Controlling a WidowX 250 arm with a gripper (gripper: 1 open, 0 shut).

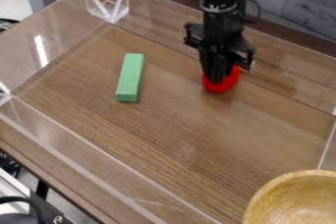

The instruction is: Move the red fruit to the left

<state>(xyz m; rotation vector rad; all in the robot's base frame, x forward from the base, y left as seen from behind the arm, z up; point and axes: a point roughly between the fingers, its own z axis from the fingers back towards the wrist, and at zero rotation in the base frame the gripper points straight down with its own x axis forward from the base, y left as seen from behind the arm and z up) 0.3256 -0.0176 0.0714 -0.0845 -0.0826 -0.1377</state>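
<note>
Red strawberry (221,84) sits directly under the gripper (221,70) as we view it, right of centre on the wooden surface (171,149). Red shows below the tips and out to their right, so we read the offset as small: fruit slightly near and slightly right of the tips. Gripper is pressed together, fingers drawn in over the fruit. Can't tell if it's actually pinching the strawberry or just resting against it; the tips hide the contact. Can't tell if the fruit is off the surface either.

Long axis: not readable, shape looks roundish, leafy top not visible. We'd treat grip angle as secondary to centring. Only one arm (226,27), coming in from the far side, so no choice of arm.

Travel goes left, toward the green rectangular block (130,78), which stands well apart with its long side running near-far. We'd confirm the pinch first, then stop short of the block or lift over it. Main risk: round fruit slipping out the right side.
</note>
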